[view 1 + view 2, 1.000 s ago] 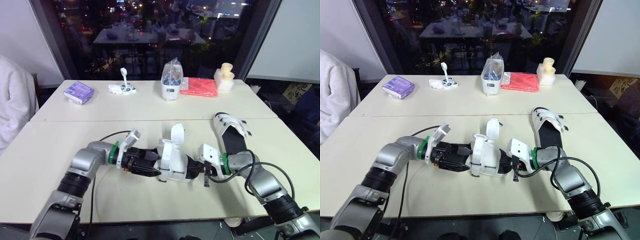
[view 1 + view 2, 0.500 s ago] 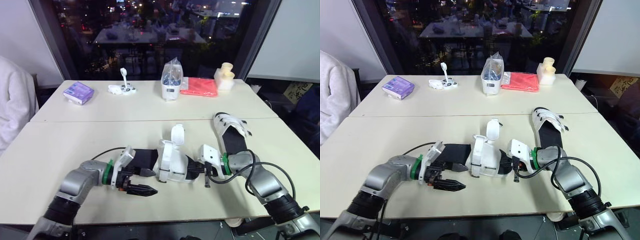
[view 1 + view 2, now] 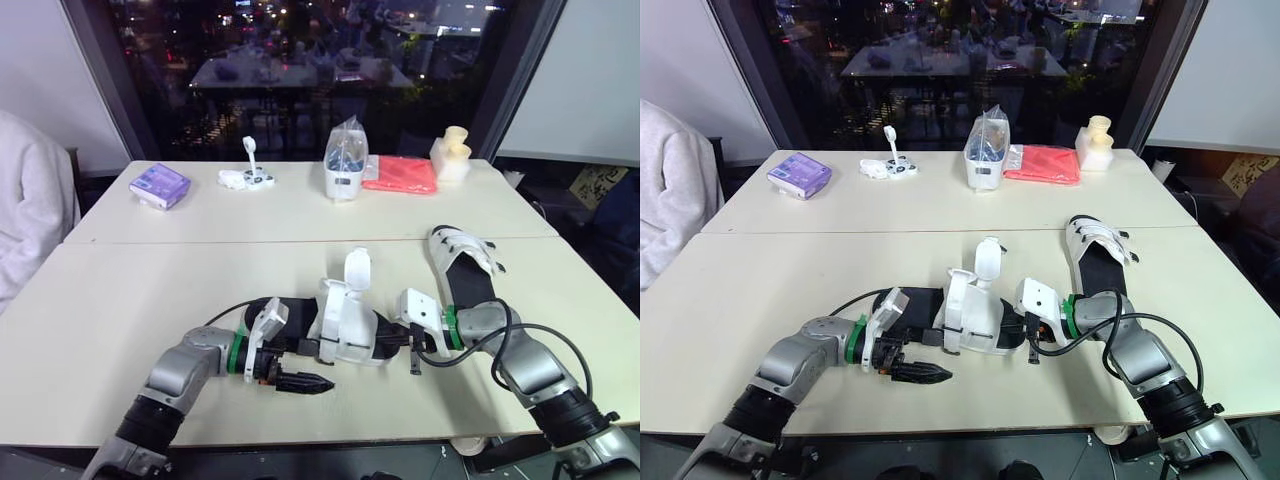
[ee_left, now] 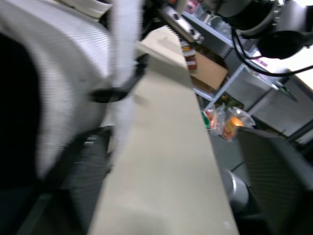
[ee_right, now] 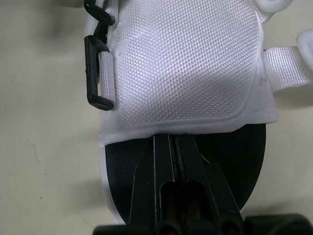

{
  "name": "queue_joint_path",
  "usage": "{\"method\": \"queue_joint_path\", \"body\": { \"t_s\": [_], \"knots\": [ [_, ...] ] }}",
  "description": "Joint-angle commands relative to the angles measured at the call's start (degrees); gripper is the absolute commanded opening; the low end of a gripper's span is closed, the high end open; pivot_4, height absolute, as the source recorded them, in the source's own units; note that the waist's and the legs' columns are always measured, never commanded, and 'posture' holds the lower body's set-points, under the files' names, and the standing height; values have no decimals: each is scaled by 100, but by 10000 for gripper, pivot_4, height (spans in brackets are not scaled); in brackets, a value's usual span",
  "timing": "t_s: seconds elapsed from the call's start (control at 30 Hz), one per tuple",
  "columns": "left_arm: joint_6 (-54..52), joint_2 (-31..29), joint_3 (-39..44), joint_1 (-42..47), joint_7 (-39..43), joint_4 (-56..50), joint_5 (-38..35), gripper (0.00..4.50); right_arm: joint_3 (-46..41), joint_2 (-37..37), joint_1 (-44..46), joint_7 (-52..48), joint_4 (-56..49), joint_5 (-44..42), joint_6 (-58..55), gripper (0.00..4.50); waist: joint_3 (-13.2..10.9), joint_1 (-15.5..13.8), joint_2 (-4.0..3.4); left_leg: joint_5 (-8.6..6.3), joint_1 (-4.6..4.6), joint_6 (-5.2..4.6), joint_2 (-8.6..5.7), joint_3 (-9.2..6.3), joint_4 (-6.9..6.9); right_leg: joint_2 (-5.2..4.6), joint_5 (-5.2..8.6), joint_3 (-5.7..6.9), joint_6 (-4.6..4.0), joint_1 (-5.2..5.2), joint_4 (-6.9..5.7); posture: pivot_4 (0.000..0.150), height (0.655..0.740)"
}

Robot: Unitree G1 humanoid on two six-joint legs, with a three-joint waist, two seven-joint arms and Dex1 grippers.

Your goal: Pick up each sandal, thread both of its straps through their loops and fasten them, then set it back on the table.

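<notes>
A white-strapped sandal with a black sole (image 3: 345,328) lies on the table (image 3: 120,300) in front of me, one strap (image 3: 355,270) standing up loose. My right gripper (image 3: 388,338) is at its toe end. In the right wrist view its fingers (image 5: 175,171) lie shut together on the black insole, tips hidden under the white mesh upper (image 5: 181,68), beside a black loop (image 5: 98,73). My left gripper (image 3: 320,383) is open and empty, lying on the table just near-side of the sandal's heel. A second sandal (image 3: 462,265) lies flat to the right.
Along the far table stand a purple box (image 3: 158,185), a small white object (image 3: 245,177), a clear bag on a white container (image 3: 343,160), a red cloth (image 3: 400,173) and a cream object (image 3: 452,153). A person's white sleeve (image 3: 30,220) is at the left edge.
My left gripper let go of the sandal's heel end, drew back toward the front edge, then slid right alongside the sandal. The right gripper and both sandals stayed put.
</notes>
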State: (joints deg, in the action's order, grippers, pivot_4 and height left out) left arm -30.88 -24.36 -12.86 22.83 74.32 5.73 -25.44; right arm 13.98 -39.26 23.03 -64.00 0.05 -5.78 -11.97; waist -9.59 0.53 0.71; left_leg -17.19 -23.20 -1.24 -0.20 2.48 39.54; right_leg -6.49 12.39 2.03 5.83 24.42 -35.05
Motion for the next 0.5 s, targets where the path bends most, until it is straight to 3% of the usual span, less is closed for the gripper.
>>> {"method": "queue_joint_path", "body": {
  "t_s": [0.03,0.17,0.5],
  "knots": [
    [99,66,-53,76,-74,17,51,20724,179,-50,-136,-41,106,167,-117,0,0,3,0,0,0,0,0,0,0,0,0,1,0,1,0,1500,7400],
    [48,63,-89,23,-76,-14,84,288,183,-43,-133,-36,103,167,-126,0,0,3,0,0,-2,0,0,0,-4,0,0,8,0,3,0,1500,7400],
    [-1116,-919,-814,-558,431,-935,-66,288,211,-44,-205,-20,14,148,-165,0,8,18,-12,0,5,0,1,2,-31,-1,4,15,-6,5,11,1500,7400]
  ]
}}
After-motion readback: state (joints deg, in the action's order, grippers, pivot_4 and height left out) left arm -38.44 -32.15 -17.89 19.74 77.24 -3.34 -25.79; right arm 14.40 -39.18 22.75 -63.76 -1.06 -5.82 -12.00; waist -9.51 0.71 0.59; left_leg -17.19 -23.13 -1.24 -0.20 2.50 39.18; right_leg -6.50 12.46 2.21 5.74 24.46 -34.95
